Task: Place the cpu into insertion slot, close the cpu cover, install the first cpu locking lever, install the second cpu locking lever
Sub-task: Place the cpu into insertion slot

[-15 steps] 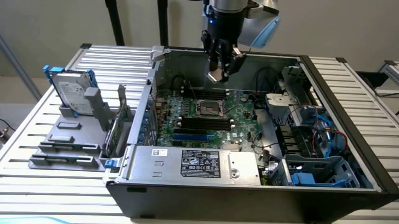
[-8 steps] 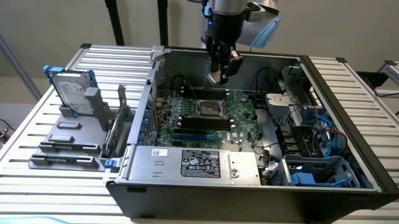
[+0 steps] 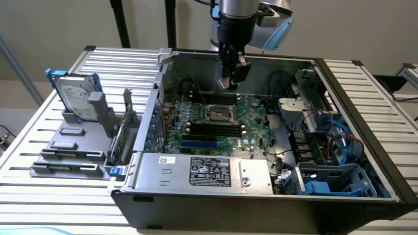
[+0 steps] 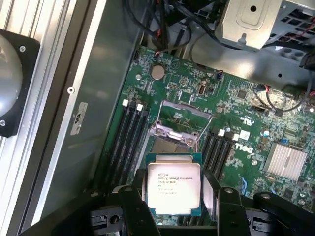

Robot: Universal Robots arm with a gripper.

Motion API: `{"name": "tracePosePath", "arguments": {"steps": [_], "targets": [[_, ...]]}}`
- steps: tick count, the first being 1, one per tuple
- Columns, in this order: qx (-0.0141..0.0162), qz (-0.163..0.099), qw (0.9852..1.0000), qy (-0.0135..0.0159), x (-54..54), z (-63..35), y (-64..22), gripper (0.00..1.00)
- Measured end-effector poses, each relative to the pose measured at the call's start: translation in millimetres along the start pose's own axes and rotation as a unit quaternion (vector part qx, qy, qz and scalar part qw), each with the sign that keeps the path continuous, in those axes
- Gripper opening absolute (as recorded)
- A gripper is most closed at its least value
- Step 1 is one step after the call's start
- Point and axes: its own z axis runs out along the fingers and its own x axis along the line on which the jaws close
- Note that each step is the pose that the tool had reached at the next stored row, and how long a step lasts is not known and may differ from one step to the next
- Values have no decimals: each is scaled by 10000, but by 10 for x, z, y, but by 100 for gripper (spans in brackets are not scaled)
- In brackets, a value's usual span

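Observation:
The cpu (image 4: 173,184), a square chip with a pale metal face and printed text, sits between my gripper's (image 4: 175,199) two black fingers (image 4: 134,201), which are shut on its sides. It hangs above the green board, just short of the insertion slot (image 4: 165,146), whose dark centre lies bare. The cpu cover (image 4: 179,120), a silvery frame with a cut-out middle, is tipped up at the slot's far side. In the exterior view my gripper (image 3: 232,81) hovers inside the computer case, a little above and behind the insertion slot (image 3: 220,113).
Long black memory slots (image 4: 129,135) flank the socket on both sides. The case walls (image 3: 160,83) ring the board, with a power supply (image 3: 209,171) at the front, a drive cage and blue cables (image 3: 333,142) at the exterior view's right. A hard drive (image 3: 75,98) stands outside on the slatted table.

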Motion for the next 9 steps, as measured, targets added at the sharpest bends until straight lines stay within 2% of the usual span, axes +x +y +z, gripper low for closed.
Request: {"name": "tracePosePath", "arguments": {"steps": [5, 9], "targets": [[-9, 454, 9990, -26, -1, 37, -2, 55], [-15, 815, 9967, -47, -1, 78, -5, 55]]}}
